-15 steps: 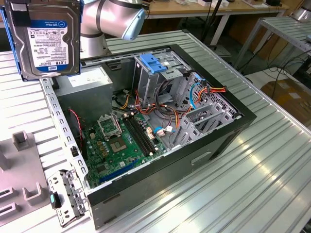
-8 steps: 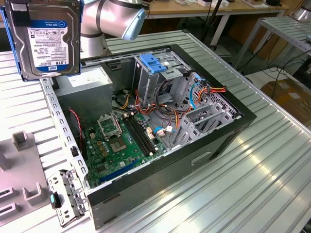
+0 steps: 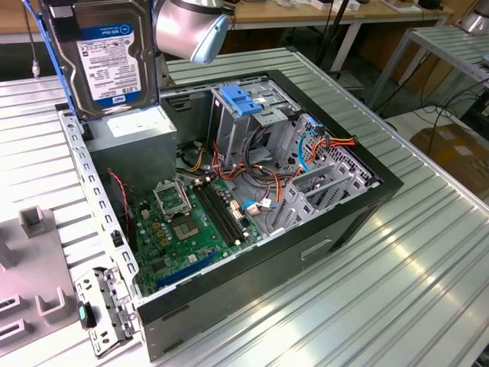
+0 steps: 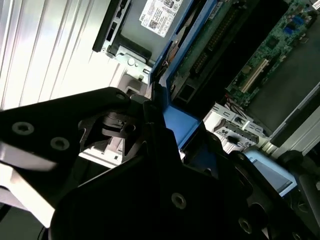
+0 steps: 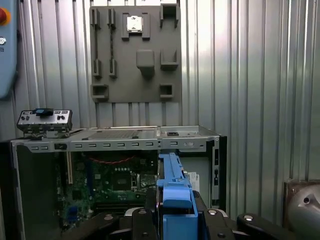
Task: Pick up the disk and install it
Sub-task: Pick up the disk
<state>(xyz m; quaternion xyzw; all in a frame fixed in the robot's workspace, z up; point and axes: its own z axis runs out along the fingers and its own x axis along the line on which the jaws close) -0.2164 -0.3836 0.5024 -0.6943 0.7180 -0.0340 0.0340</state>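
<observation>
Holding disk (image 3: 107,57) above computer case (image 3: 229,304); disk top cropped, jaws half-hidden

Open black metal computer case (image 3: 328,237) on ribbed aluminium table (image 3: 412,306). Inside: green motherboard (image 3: 179,229) on floor, grey power-supply box (image 3: 141,141) behind it, tall metal drive cage (image 3: 252,115) to the exterior view's right of the box. Flat silver-grey metal disk (image 3: 103,57) hangs above the box, probably clear. Grey plastic fixture tray (image 3: 30,260) on table, the exterior view's left of case.

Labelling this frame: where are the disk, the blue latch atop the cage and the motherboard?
the disk (image 3: 103,65): exterior view, its label.
the blue latch (image 3: 240,100): exterior view, its top face.
the motherboard (image 3: 162,232): exterior view, its green surface.
</observation>
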